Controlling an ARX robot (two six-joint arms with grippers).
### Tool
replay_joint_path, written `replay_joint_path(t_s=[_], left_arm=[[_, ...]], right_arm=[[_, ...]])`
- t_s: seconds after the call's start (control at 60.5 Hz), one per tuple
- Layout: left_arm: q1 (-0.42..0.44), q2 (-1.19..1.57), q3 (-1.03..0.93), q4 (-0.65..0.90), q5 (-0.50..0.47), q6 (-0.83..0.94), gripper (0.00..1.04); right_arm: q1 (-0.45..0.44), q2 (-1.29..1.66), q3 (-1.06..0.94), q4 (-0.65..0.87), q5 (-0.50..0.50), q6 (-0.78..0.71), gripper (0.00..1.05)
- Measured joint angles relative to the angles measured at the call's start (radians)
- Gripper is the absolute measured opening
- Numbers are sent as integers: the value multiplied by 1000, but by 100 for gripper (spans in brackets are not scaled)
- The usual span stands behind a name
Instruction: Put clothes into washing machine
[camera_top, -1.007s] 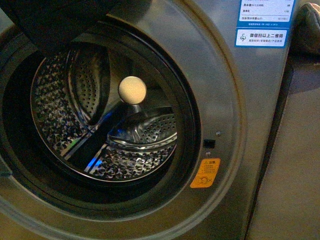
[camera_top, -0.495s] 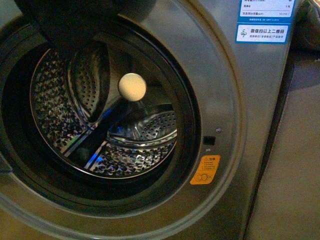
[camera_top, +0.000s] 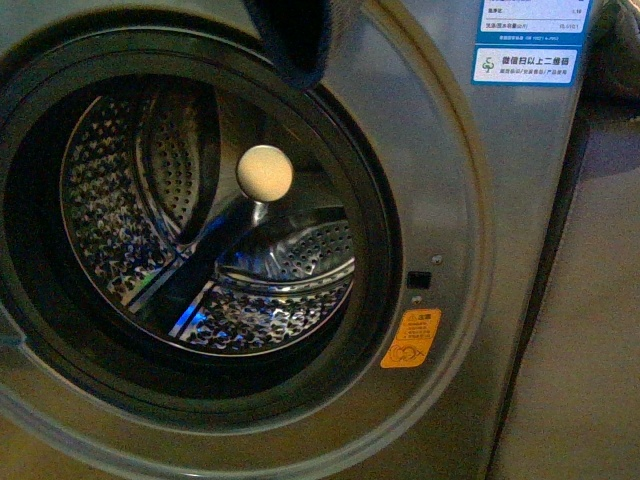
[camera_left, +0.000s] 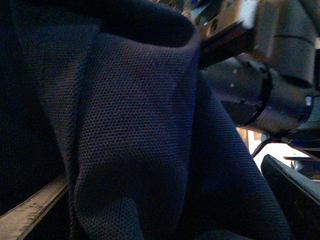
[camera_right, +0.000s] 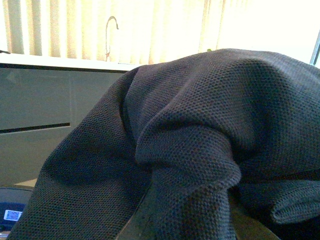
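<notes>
Clothes (camera_top: 295, 40) at top centre look soft, light, floppy, so you should pinch a bunched fold. Left pincer (camera_left: 160, 220) and right pincer (camera_right: 190, 222) are buried in cloth; can't tell their grip.

The washing machine (camera_top: 500, 200) fills the front view. Its round mouth (camera_top: 385, 250) is toward the left, and the drum (camera_top: 120, 220) sits deep behind it. A round ball (camera_top: 265, 173) shows near the middle of the mouth. The clothes (camera_top: 295, 35) hang at the top edge of the view, over the upper rim of the mouth and outside the drum. Right of the mouth is a small latch (camera_top: 418, 281), and a sticker (camera_top: 411, 340) is just below it. The labels (camera_top: 525, 65) are at the machine's upper right. A grey panel lies to the right of the machine.
</notes>
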Motion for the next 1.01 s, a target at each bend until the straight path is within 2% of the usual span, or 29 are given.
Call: replay_joint_path(t_s=[0.182,0.562,0.71,0.793,1.007], left_arm=[[-37,44,57,-121,-129,87,98],[-116,121,154,-208,-391,239,98],[-124,139,176,-220,-462,261,98],[-123,140,181,-234,-496,259,88],[-101,134,175,-269,-522,229,60]], right_arm=[[0,0,0,0,7,-6,13],[-1,0,0,0,11,-7,13],[-2,0,0,0,11,-10,13],[-2,0,0,0,11,-12,14],[-2,0,0,1,9,-13,44]])
